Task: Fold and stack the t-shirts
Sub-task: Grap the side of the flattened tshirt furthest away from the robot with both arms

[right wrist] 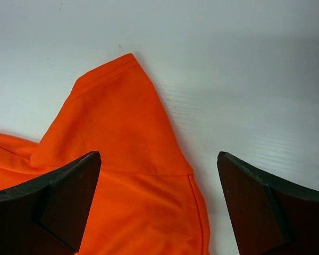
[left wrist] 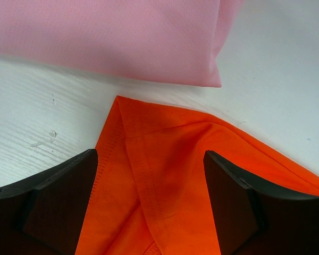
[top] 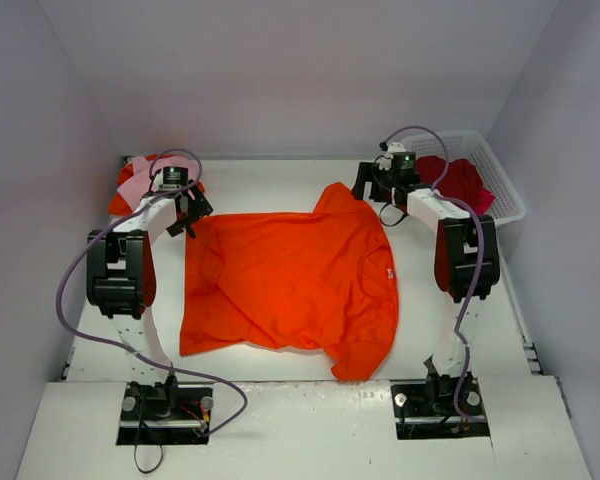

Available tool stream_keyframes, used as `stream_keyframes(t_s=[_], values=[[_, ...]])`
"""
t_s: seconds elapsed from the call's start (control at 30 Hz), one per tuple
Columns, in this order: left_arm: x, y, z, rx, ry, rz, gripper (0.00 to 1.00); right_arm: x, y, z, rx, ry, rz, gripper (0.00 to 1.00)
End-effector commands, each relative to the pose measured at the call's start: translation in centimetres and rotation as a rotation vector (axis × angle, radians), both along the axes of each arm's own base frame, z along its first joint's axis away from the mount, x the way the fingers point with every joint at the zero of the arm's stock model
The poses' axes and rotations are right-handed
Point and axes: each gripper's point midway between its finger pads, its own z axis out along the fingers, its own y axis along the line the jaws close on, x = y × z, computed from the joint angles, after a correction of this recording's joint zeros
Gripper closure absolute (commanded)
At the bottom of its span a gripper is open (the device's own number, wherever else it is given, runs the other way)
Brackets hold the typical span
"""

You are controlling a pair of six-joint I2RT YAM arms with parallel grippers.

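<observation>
An orange t-shirt [top: 290,285] lies spread flat in the middle of the table. Over its far-left corner [left wrist: 165,175] my left gripper [top: 188,212] hangs open, hemmed cloth showing between the fingers [left wrist: 58,196]. My right gripper [top: 372,185] is open above the far-right sleeve [right wrist: 117,133], whose tip points away from me. A pale pink t-shirt [top: 135,182] sits folded at the far left, its edge [left wrist: 111,37] just beyond the orange corner. A crimson t-shirt [top: 458,180] lies bunched in the basket.
The white lattice basket [top: 500,175] stands at the far right against the wall. White walls close in the table on three sides. Bare white tabletop [right wrist: 244,79] shows beyond the sleeve.
</observation>
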Motion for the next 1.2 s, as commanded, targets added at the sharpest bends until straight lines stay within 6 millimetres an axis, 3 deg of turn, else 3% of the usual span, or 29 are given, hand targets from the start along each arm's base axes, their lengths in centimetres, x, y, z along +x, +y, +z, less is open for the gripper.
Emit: stream_keyframes(t_s=[0.0,0.23,0.6,0.87,1.17], values=[[1.1,0.2,2.6,0.012,-0.083,-0.023,0.25,2.1,0.6,2.7,-0.014,-0.11,0.029,0.12],[1.3,0.3,2.6,0.043,-0.083,-0.074,0.25,2.6,1.1,0.8,-0.012,-0.086,0.041,0.12],[2.0,0.7,1.4,0.071,-0.055,-0.084,0.25,2.7,2.0,0.7,-0.015,-0.088,0.052,0.12],[3.1,0.5,2.0,0.062,-0.109,-0.091,0.25,2.8,2.0,0.9,-0.027,-0.096,0.053,0.12],[4.1,0.4,0.5,0.026,-0.088,-0.097,0.25,2.5,1.6,0.2,-0.046,-0.085,0.052,0.12]])
